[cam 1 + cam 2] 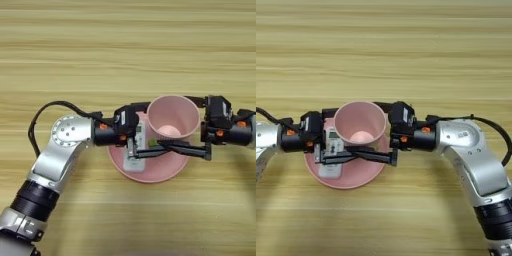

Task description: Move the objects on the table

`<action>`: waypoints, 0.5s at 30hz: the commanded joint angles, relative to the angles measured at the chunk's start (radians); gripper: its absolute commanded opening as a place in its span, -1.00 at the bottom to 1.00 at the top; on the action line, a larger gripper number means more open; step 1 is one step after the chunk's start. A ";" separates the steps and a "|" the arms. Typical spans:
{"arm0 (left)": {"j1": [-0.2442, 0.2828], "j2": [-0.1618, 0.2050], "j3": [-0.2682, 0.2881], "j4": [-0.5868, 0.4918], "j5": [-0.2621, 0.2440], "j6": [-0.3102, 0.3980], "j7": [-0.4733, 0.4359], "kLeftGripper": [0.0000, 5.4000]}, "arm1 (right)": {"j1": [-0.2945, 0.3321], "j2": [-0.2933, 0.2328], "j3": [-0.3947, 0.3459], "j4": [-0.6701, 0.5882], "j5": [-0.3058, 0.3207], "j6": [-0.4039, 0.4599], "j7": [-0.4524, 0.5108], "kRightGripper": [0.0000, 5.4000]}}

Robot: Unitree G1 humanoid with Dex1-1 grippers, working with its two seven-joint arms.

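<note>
Wooden table (125, 45): we see both grippers at a pink cup (173, 117) over a pink plate (150, 172).
Right gripper (363, 131) fingers straddle the cup; left gripper (145, 127) state: cannot tell.

Tabletop (125, 45): light wood, plank grain running side to side, filling both views. Directly on it: one round pink plate (150, 176), near the middle of the near half. Held above the plate is a pale pink cup (172, 117), upright with open mouth up, and a small white device (332, 142) lies flat on the plate.
</note>
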 commanded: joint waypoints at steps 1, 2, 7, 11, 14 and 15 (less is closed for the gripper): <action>-0.001 -0.003 -0.018 -0.010 0.002 -0.007 -0.009 0.50 | -0.009 -0.005 0.003 -0.003 0.001 0.008 -0.007 0.61; -0.001 -0.003 -0.018 -0.007 0.003 -0.008 -0.008 0.50 | -0.008 -0.005 0.002 -0.003 0.001 0.007 -0.007 0.61; 0.001 -0.003 -0.019 -0.002 0.009 -0.014 -0.005 0.50 | -0.007 -0.005 0.002 0.004 -0.010 0.000 -0.014 0.81; 0.003 -0.001 -0.021 -0.001 0.012 -0.017 -0.001 0.50 | -0.006 -0.006 0.004 0.006 -0.012 -0.003 -0.014 0.99; 0.003 -0.001 -0.021 -0.001 0.011 -0.018 0.000 0.50 | -0.006 -0.006 0.004 0.007 -0.012 -0.005 -0.014 1.00; 0.003 -0.001 -0.021 -0.001 0.011 -0.018 0.000 0.50 | -0.006 -0.005 0.004 0.007 -0.012 -0.005 -0.015 1.00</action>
